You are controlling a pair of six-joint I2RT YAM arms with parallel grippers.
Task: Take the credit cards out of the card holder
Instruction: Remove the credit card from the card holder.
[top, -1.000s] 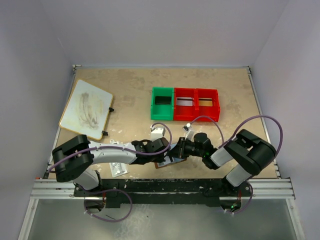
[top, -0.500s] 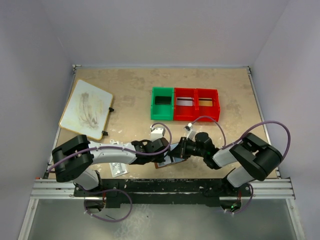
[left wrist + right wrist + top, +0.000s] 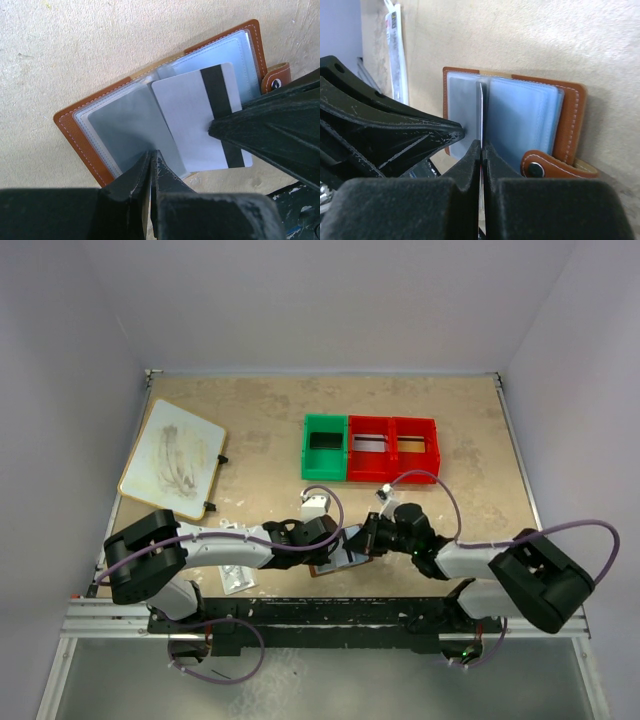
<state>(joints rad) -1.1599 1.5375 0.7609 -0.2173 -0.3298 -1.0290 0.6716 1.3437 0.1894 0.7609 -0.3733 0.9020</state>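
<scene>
Credit card edge-on in R jaws, arm low

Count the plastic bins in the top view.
3, side by side in one row: green bin on the left, middle red bin, right red bin. No others visible.

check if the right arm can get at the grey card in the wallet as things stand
Likely yes: the right gripper is shut on the grey card, which sticks out of the open card holder. The left gripper, shut, presses the other page, clear of the card.
</scene>
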